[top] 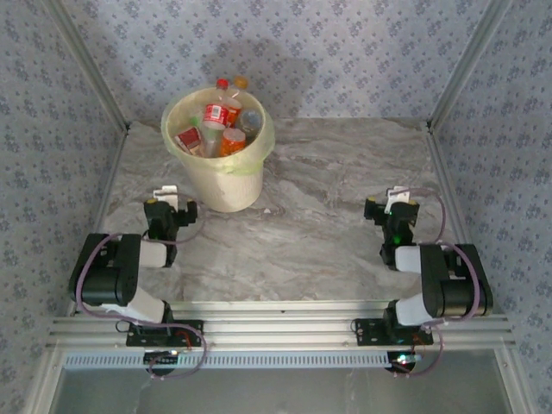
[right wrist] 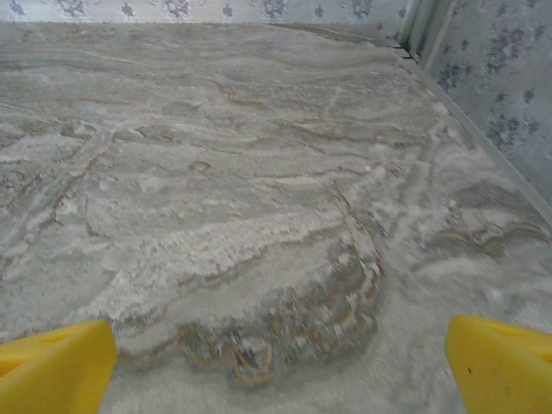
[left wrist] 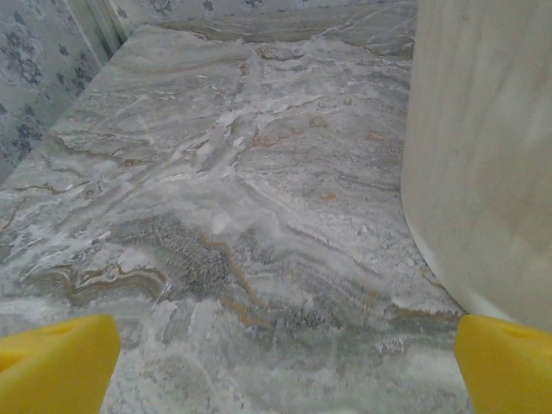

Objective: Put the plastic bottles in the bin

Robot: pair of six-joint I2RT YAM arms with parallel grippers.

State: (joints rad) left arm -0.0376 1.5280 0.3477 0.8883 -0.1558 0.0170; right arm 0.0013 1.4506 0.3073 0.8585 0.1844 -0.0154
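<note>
The cream-white bin (top: 226, 185) with a pale yellow bag over its rim stands at the back left of the marble table. Several plastic bottles (top: 217, 121) with red and orange labels and caps sit inside it, two poking above the rim. My left gripper (top: 168, 200) hovers low over the table just left of the bin's base, open and empty; the bin's wall (left wrist: 483, 147) rises at the right of the left wrist view, beyond the yellow fingertips (left wrist: 56, 362). My right gripper (top: 395, 203) is open over bare marble on the right, its yellow fingertips (right wrist: 500, 362) wide apart.
Patterned walls and metal frame posts (top: 99, 78) close in the table on the left, back and right. An aluminium rail (top: 276, 323) runs along the near edge by the arm bases. Bare marble (top: 328, 190) lies between the two grippers.
</note>
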